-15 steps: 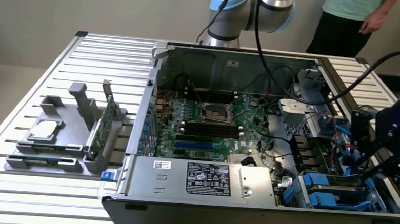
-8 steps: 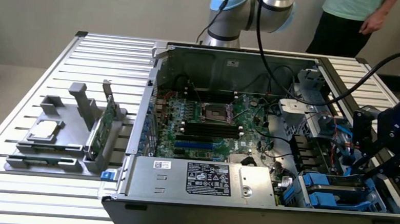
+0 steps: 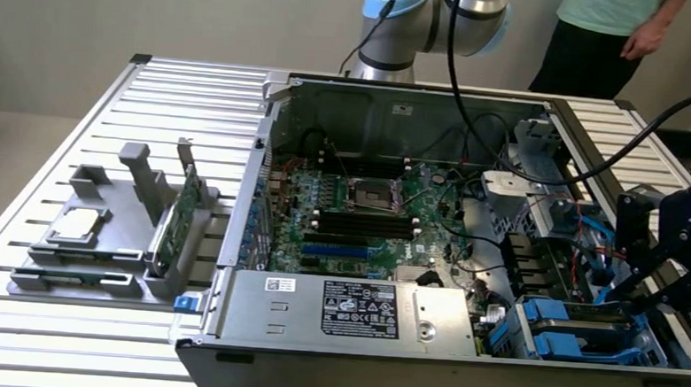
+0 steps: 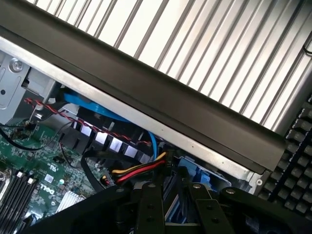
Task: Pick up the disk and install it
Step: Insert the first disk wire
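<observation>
My gripper (image 4: 171, 194) hangs low over the drive bay in the front corner of the open computer case (image 3: 362, 115), at the exterior view's right. Its two black fingers (image 4: 148, 207) close in on a narrow blue strip seen edge-on, which looks like the disk (image 4: 173, 207) in its blue carrier. The disk's silver face and white label are hidden. In the exterior view the dark gripper (image 3: 645, 293) stands just above the blue carrier parts (image 3: 563, 333) in the bay.
The motherboard (image 3: 357, 212), loose cables and a power supply (image 3: 357, 308) lie inside the case. A red-yellow-black cable (image 4: 139, 170) runs right by the fingers. A grey fixture (image 3: 95, 234) holds a green card and a silver chip. A person stands at the back right.
</observation>
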Robot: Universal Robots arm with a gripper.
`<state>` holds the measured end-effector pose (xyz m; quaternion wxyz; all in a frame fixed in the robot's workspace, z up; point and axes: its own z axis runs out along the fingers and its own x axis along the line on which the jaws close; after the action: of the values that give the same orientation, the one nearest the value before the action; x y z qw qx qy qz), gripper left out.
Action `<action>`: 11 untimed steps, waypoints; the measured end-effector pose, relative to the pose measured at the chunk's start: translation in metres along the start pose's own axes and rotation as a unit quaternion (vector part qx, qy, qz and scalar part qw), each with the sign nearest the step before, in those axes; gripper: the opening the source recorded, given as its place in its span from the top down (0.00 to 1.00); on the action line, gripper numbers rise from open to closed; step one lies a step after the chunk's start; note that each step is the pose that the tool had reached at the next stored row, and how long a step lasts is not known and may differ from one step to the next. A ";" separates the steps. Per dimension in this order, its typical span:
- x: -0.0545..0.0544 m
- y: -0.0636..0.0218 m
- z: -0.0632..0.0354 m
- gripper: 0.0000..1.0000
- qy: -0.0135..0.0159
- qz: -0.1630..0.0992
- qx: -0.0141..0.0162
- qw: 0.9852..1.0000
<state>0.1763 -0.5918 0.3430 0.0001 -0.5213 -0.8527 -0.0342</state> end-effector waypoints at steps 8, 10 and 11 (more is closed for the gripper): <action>-0.003 0.0005 -0.0001 0.73 0.004 0.004 0.005 1.000; -0.003 0.0004 -0.0001 0.73 0.007 0.004 0.005 1.000; -0.003 0.0005 -0.0006 0.73 0.009 0.004 0.005 1.000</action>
<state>0.1779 -0.5941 0.3434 0.0103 -0.5246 -0.8506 -0.0344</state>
